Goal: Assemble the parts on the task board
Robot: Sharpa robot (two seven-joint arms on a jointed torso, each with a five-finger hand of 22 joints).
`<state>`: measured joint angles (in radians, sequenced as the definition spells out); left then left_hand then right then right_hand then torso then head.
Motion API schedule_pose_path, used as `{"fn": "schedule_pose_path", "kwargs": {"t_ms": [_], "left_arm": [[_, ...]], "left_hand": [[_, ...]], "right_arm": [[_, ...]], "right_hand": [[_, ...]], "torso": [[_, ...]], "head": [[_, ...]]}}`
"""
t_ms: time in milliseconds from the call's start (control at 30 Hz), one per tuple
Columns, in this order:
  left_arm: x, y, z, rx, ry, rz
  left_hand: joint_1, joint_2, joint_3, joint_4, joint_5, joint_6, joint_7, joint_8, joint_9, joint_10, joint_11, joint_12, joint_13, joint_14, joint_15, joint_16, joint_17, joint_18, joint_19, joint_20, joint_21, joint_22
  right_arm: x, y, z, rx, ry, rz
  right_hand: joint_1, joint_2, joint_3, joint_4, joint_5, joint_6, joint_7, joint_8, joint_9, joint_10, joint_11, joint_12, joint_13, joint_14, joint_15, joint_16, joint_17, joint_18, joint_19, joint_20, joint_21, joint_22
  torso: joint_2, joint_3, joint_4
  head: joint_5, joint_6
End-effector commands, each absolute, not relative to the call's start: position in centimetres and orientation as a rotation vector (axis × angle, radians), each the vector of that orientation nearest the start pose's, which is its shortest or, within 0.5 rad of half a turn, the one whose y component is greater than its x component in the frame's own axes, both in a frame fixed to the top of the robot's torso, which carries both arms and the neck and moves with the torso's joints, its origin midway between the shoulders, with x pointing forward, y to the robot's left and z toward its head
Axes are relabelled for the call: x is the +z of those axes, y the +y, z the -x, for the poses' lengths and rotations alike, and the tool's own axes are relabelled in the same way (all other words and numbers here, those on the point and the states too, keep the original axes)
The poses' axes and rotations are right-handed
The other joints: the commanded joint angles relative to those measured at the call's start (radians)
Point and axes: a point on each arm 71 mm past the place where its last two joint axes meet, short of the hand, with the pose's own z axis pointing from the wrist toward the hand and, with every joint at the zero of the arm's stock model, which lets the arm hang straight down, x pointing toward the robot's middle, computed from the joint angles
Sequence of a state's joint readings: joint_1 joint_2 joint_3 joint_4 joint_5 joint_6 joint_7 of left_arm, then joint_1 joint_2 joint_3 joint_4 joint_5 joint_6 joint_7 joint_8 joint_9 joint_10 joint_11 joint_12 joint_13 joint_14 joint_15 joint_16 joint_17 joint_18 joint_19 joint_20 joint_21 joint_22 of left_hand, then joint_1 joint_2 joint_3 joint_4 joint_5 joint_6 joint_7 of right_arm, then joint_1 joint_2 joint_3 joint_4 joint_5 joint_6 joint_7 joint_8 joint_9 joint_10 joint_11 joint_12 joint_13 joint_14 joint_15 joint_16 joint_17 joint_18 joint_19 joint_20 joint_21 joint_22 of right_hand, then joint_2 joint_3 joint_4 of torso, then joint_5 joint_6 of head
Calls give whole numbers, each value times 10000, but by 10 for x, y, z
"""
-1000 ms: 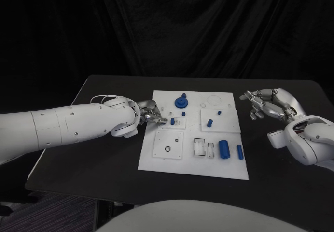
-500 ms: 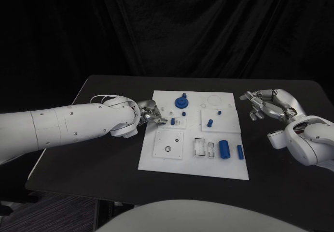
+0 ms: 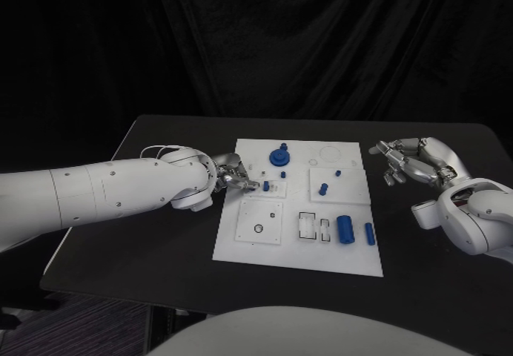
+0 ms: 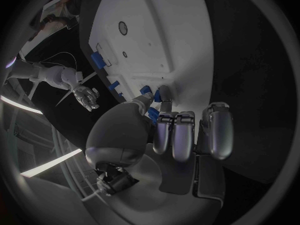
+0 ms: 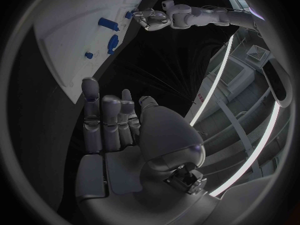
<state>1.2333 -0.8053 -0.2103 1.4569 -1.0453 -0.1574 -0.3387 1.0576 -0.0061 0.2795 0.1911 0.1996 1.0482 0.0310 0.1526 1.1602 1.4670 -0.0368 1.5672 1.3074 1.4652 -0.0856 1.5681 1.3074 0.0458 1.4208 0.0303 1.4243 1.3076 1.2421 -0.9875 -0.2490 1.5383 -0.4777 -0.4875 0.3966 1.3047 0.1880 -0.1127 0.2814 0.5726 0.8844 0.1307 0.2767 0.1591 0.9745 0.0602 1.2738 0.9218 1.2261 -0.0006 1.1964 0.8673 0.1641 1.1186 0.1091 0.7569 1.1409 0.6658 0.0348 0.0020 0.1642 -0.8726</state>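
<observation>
Fingers [image 4: 164, 135] of left hand [image 3: 233, 178] curled down at left edge of task board [image 3: 246, 248], tips pinching small blue part [image 3: 266, 186] just left of centre of head frame; in left wrist view, blue piece sits right at fingertips against board surface. Held between thumb and finger, so far as can be judged.

Moving rightwards: round blue gear-like part [image 3: 278, 157] standing near board's upper middle, small blue pegs [image 3: 322, 189] on square plate, fat blue cylinder [image 3: 344, 227] and slim blue pin [image 3: 369, 234] lying at lower right of board.

Far right, over bare desk [image 3: 428, 259]: right hand [image 3: 419, 165], spread apart, holding nothing.

Likely rigid, light, smooth plastic, so apt to slip or twist. Best pinched across sides, mid-length, kept upright for seating.
</observation>
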Motion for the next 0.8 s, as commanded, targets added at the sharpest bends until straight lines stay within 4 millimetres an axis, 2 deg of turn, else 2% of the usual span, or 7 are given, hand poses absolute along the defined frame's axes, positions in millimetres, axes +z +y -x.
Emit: {"fn": "schedule_pose_path", "kwargs": {"t_ms": [33, 267, 300, 400, 500, 633, 800], "left_arm": [[-258, 219, -476, -5142, 21457, 2649], [-260, 219, -477, -5009, 21494, 2707], [-260, 219, -477, -4972, 21510, 2725], [-261, 219, -477, -4858, 21561, 2777], [-262, 220, -477, -4757, 21610, 2823], [-263, 221, -477, -4708, 21628, 2859], [-264, 222, -476, -4743, 21529, 2916]], "left_hand": [[-131, 11, -196, 156, -129, -90, 81, -128, -98, 1038, 55, 36, 2634, 1056, 56, 27, 2634, 116, -78, 23, -69, 928], [-388, -6, -832, 623, -481, -334, 241, -509, -550, 1038, 195, 36, 2634, 1056, 178, 27, 2634, 135, -133, 133, -154, 892], [-476, 5, -1039, 763, -675, -349, 269, -591, -692, 1038, 218, 36, 2634, 1056, 203, 27, 2634, 138, -137, 161, -167, 892], [-572, 30, -1373, 921, -883, -353, 301, -695, -907, 1038, 252, 36, 2634, 1056, 231, 27, 2634, 145, -146, 196, -191, 892], [-890, 160, -1827, 983, -1159, -401, 343, -796, -1137, 1038, 294, 36, 2634, 1056, 268, 27, 2634, 153, -159, 231, -226, 887], [-959, 224, -1940, 991, -1182, -411, 353, -810, -1195, 1038, 302, 36, 2634, 1056, 276, 27, 2634, 157, -164, 240, -238, 885], [-1197, 512, -2234, 1011, -1111, -362, 354, -768, -1293, 1038, 304, 36, 2634, 1056, 288, 27, 2634, 151, -132, 256, -225, 925]], "right_arm": [[-220, -279, -458, 10980, 15550, -6433], [-221, -279, -458, 10991, 15623, -6461], [-221, -279, -458, 10992, 15630, -6464], [-221, -279, -458, 10990, 15654, -6477], [-221, -279, -458, 10982, 15691, -6499], [-222, -279, -458, 10975, 15728, -6519], [-222, -279, -457, 10988, 15760, -6524]], "right_hand": [[123, -10, 83, -12, 68, 49, -14, -9, -14, -75, -22, -60, -18, -70, -11, -42, -17, 98, -100, -5, -53, -13], [145, -28, 111, -18, 70, 46, -12, -11, -17, -82, -21, -64, -26, -69, -11, -38, -12, 97, -99, -5, -55, -11], [150, -33, 116, -19, 71, 46, -12, -11, -18, -79, -21, -63, -24, -67, -11, -35, -8, 97, -99, -5, -55, -11], [160, -47, 126, -23, 71, 45, -11, -12, -19, -75, -20, -60, -20, -57, -11, -24, 11, 95, -93, -5, -48, -6], [170, -60, 136, -27, 72, 45, -12, -13, -21, -74, -20, -59, -19, -60, -11, -26, 3, 96, -95, -5, -54, -8], [170, -60, 136, -27, 72, 45, -12, -13, -21, -74, -20, -59, -19, -60, -11, -26, 3, 96, -95, -5, -54, -8], [186, -82, 155, -31, 78, 46, -10, -14, -23, -93, -20, -69, -42, -73, -11, -38, -21, 99, -103, -5, -72, -15]], "torso": [[3, 3, 3], [9, 1, -4], [8, 0, -8], [7, 0, -11], [3, 0, -7], [8, 0, -10], [5, 4, -6]], "head": [[12, 0], [7, 0], [9, 0], [15, 0], [12, 0], [19, 0], [25, 0]]}}
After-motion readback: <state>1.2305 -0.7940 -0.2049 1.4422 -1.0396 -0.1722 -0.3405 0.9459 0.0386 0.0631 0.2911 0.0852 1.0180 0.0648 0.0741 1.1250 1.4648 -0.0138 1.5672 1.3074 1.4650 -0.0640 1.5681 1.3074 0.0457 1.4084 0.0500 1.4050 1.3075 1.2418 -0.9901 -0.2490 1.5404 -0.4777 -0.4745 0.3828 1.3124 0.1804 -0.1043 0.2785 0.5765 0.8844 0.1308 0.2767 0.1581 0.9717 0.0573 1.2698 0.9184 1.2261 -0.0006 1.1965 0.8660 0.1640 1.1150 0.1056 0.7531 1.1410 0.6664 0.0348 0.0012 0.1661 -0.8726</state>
